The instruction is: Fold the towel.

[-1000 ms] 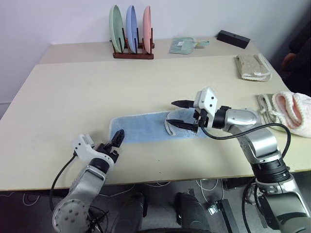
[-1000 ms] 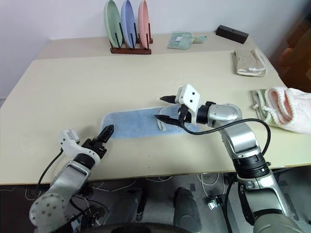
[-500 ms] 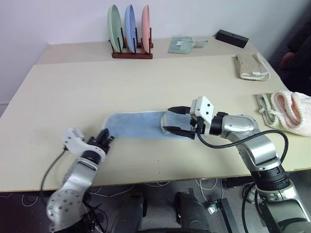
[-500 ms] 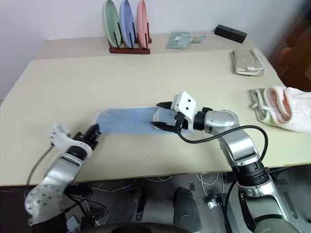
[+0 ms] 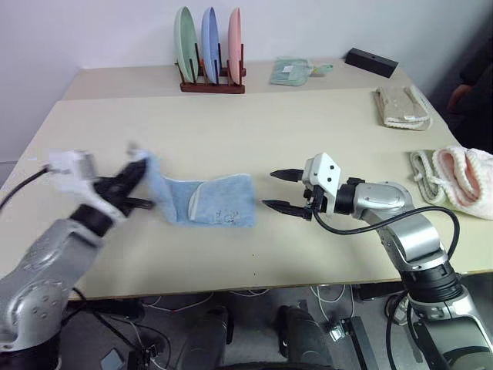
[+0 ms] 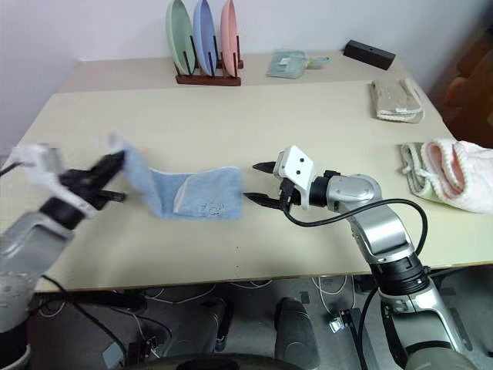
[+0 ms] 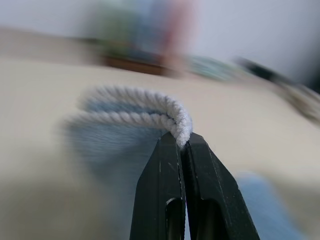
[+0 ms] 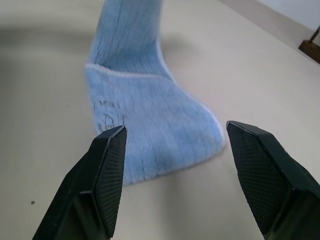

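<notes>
The towel [image 5: 219,202] is light blue with whitish trim and lies partly folded on the table [image 5: 231,131]. Its left end is lifted off the surface. My left gripper [image 5: 143,185] is shut on that raised end. In the left wrist view the fingers [image 7: 167,165] pinch the white corded edge [image 7: 175,117] of the towel. My right gripper [image 5: 279,190] hovers just right of the towel's right edge, open and holding nothing. In the right wrist view the towel [image 8: 145,110] lies ahead, between the spread fingers [image 8: 107,165].
A rack with three upright plates [image 5: 209,50] stands at the back. A green dustpan-like item and a black box [image 5: 370,62] lie beside it. A beige folded towel [image 5: 400,106] and a pink-and-white fluffy towel [image 5: 458,173] lie at the right.
My left gripper closed on the towel's left end and raised it. The towel slid left, clear of the right gripper, which stayed open and nearly still.
</notes>
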You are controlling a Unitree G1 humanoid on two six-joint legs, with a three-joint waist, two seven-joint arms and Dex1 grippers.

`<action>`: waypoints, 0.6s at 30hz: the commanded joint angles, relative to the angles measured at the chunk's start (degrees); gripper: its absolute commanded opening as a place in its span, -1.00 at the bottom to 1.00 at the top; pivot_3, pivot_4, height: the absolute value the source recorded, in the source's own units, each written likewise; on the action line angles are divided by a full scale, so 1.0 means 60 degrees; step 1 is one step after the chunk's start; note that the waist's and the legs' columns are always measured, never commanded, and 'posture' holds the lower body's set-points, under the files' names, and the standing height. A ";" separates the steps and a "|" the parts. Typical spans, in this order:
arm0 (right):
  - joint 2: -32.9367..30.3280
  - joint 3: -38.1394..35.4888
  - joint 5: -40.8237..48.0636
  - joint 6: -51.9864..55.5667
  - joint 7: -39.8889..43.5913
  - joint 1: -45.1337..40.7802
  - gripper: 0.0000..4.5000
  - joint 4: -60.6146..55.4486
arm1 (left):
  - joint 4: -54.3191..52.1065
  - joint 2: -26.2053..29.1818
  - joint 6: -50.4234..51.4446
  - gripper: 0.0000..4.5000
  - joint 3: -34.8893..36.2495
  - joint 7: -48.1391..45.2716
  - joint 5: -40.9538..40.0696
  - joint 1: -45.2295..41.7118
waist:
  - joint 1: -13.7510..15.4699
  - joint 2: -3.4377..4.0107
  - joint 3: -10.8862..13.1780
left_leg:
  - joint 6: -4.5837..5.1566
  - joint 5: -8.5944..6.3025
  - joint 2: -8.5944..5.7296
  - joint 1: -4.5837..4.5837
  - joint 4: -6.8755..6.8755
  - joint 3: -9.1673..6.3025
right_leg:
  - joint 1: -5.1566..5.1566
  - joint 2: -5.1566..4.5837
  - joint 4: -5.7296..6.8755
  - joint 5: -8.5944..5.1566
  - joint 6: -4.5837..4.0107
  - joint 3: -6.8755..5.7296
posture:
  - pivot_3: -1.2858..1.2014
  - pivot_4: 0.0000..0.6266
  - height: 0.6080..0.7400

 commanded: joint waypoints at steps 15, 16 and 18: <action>-0.0041 -0.0268 -0.0160 -0.0299 -0.0345 0.0294 0.44 -0.0196 | 0.0610 -0.0347 0.0377 -0.37 -0.3416 -0.2065 0.3003 -0.0733 | 0.0033 0.0002 0.0003 | 0.0000 0.0000 0.0004 -0.0004 -0.0008 -0.0007 | -0.0010 0.0002 -0.0002 0.0010 0.0020 0.0005 | 0.03 -0.52 1.00; -0.0047 -0.0271 -0.0173 -0.0316 -0.0350 0.0302 0.44 -0.0181 | 0.0451 -0.0297 0.0434 -0.14 -0.3101 -0.2144 0.2759 -0.0549 | 0.0022 0.0002 0.0003 | 0.0001 0.0000 0.0004 -0.0004 -0.0008 -0.0007 | -0.0010 0.0003 -0.0002 0.0010 0.0020 0.0005 | 0.03 -0.52 1.00; -0.0063 -0.0291 -0.0205 -0.0346 -0.0376 0.0287 0.44 -0.0120 | 0.0096 -0.0198 0.0629 0.27 -0.2347 -0.2286 0.2102 -0.0127 | -0.0008 0.0004 0.0004 | 0.0003 -0.0001 0.0007 -0.0002 -0.0010 -0.0012 | -0.0015 0.0003 -0.0001 0.0010 0.0022 0.0006 | 0.03 -0.52 1.00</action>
